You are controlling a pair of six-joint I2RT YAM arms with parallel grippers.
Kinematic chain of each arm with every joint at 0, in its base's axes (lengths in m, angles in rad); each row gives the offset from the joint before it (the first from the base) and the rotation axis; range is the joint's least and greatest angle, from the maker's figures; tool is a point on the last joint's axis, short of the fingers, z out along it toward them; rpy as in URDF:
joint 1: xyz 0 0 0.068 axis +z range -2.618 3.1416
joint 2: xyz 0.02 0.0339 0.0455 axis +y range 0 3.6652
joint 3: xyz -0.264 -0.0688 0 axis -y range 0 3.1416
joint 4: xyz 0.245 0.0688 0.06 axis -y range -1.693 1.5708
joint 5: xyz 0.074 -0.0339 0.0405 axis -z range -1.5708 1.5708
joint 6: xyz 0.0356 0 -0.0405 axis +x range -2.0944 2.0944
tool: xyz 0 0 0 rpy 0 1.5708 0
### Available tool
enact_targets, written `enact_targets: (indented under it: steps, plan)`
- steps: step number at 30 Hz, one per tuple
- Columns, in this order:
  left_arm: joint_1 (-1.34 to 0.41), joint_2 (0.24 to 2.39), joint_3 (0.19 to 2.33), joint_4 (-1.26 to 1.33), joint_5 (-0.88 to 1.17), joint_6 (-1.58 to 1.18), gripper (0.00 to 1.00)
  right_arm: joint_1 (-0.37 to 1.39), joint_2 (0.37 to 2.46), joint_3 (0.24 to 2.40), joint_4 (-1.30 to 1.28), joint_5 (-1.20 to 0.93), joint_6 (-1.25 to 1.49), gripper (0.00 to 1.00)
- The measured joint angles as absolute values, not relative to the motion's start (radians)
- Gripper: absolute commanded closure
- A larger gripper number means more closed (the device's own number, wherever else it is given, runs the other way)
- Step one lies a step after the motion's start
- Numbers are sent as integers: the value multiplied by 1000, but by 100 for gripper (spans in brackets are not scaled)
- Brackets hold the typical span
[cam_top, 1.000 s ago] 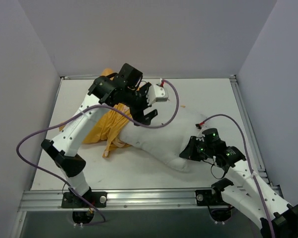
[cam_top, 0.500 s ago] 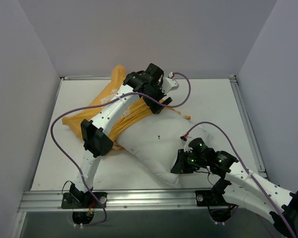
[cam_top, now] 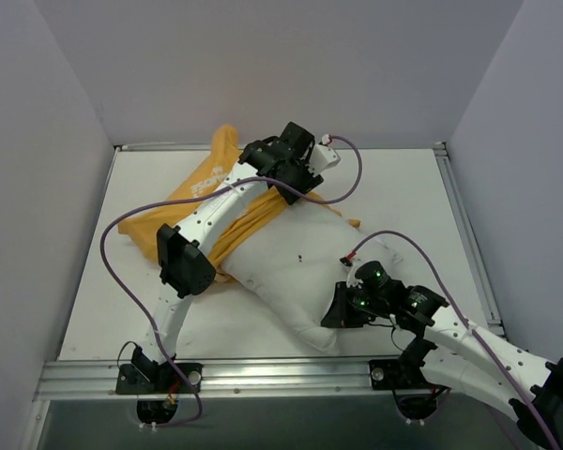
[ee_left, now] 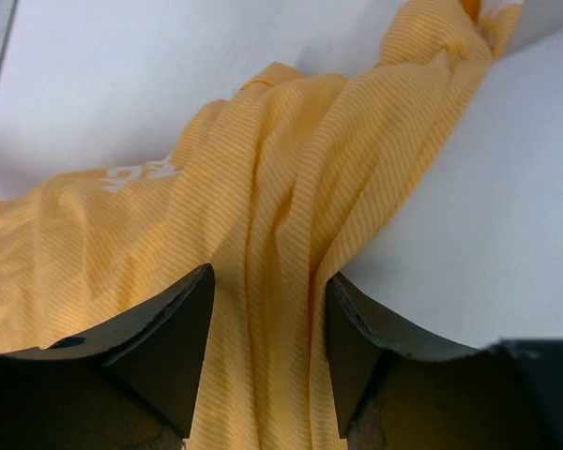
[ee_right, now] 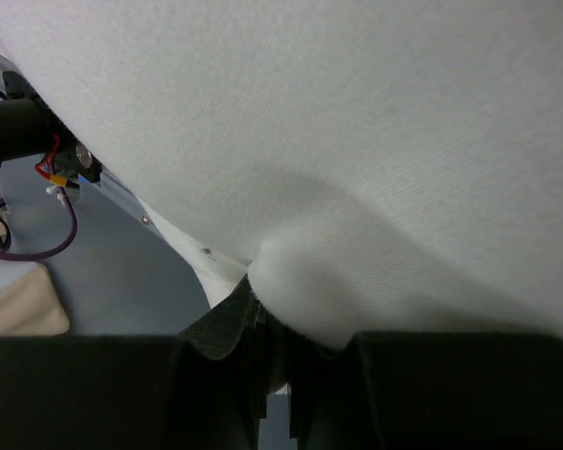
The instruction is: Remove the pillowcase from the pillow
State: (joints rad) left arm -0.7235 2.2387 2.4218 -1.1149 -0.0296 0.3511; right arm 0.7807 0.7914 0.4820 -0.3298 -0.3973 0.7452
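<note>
The white pillow [cam_top: 281, 267] lies slantwise mid-table. The orange pillowcase [cam_top: 183, 202] spreads from its far-left end toward the back wall, and a thin orange strip runs along the pillow's far edge. My left gripper [cam_top: 296, 194] reaches over the far edge of the pillow. In the left wrist view [ee_left: 267, 309] its jaws are closing on a bunch of pleated orange fabric [ee_left: 169, 216], beside the white pillow [ee_left: 488, 206]. My right gripper [cam_top: 335, 314] is shut on the pillow's near edge. In the right wrist view [ee_right: 291, 347] it pinches white pillow cloth [ee_right: 357, 122].
Grey walls close in the white table [cam_top: 403, 183] on the left, back and right. A metal rail [cam_top: 263, 375] runs along the near edge. Purple cables [cam_top: 108, 272] loop beside both arms. The rail and some wiring also show in the right wrist view [ee_right: 61, 173].
Since one second ago my left arm reached out and down onto the orange fabric, the pillowcase shifted a little right, and the pillow and right gripper shifted nearer. Almost nothing moved in the last half second.
</note>
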Motion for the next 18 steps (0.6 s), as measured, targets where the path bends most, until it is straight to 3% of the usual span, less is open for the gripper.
enact_targets:
  steps: [2, 3, 4, 6, 7, 8, 9, 10, 14, 18]
  plan:
    - [-720, 2242, 2422, -1092, -59, 350, 57, 781, 789, 482, -330, -397, 746, 100]
    - [-720, 2245, 2422, -1084, -76, 348, 69, 781, 788, 482, -330, -397, 746, 100]
    - [-719, 2250, 2422, -1075, -92, 349, 97, 781, 787, 482, -330, -397, 748, 100]
    - [-719, 2262, 2422, -1059, -128, 351, 98, 781, 787, 483, -331, -397, 748, 96]
    - [-719, 2270, 2422, -1055, -140, 347, 98, 781, 787, 487, -336, -395, 747, 83]
    - [-718, 2275, 2420, -1050, -149, 343, 98, 781, 788, 498, -348, -387, 742, 50]
    - [-717, 2275, 2411, -1043, -153, 338, 98, 781, 791, 530, -385, -373, 732, 37]
    - [-716, 2271, 2396, -1028, -159, 331, 98, 783, 801, 581, -438, -360, 718, 1]
    - [-706, 2221, 2278, -941, -171, 307, 98, 796, 835, 867, -573, -230, 654, 0]
    - [-696, 2162, 2211, -901, -175, 285, 98, 794, 889, 1147, -538, -65, 558, 0]
